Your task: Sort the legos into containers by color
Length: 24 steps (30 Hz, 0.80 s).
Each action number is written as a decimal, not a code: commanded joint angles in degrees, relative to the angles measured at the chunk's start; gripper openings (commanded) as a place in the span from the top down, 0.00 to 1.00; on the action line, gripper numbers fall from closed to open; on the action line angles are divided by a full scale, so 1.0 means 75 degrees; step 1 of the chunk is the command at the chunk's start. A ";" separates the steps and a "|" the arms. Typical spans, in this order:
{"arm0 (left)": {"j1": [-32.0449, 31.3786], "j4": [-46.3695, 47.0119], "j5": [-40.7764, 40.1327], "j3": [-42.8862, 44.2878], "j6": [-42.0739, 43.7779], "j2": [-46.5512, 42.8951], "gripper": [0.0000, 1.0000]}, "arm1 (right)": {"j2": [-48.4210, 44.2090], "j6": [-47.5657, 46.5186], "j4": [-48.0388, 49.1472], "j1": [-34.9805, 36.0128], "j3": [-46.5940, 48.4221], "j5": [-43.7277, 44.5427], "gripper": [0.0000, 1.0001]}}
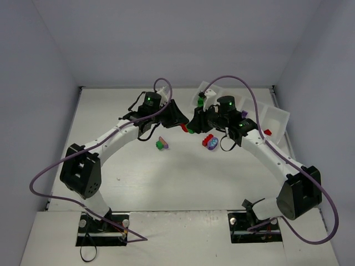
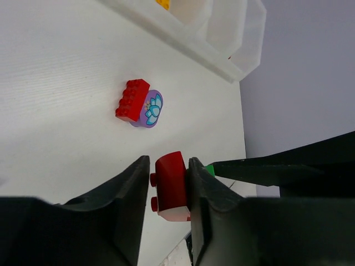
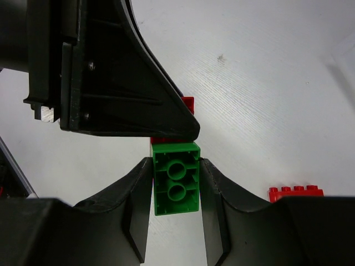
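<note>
My left gripper (image 1: pixel 181 124) (image 2: pixel 168 166) is shut on a red brick (image 2: pixel 171 185), held above the table. My right gripper (image 1: pixel 193 127) (image 3: pixel 175 166) is shut on a green brick (image 3: pixel 176 185), hollow underside facing the camera, right beside the left gripper's tip. Both meet mid-table. A red brick (image 1: pixel 207 140) (image 2: pixel 132 100) lies against the rounded purple piece (image 1: pixel 213 146) (image 2: pixel 150 109). The translucent tray (image 1: pixel 277 113) (image 2: pixel 222 52) runs along the far right; a green brick (image 1: pixel 200 101), a purple one (image 1: pixel 244 113) and a red one (image 1: pixel 267 132) show in it, and an orange-yellow one (image 2: pixel 163 3).
A green brick joined with a pink-purple one (image 1: pixel 161 144) lies left of centre. The right wrist view shows the left gripper's black body (image 3: pixel 111 72) just above the green brick, and the loose red brick (image 3: pixel 295 193) at right. Grey walls enclose the table.
</note>
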 commanded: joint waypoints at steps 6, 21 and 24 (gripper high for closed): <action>-0.0056 0.0236 -0.0602 0.0109 0.0221 -0.0191 0.89 | -0.0434 -0.0027 0.0666 0.0070 0.0152 0.0232 1.00; 0.0342 -0.0843 -0.2103 -0.0488 0.1277 -0.0390 0.96 | 0.0512 -0.0448 0.0701 -0.0012 0.1346 0.2856 1.00; 0.0389 -0.0691 -0.1975 -0.0664 0.1440 -0.0601 0.96 | 0.1296 -0.0507 0.0760 -0.0070 0.1967 0.4062 1.00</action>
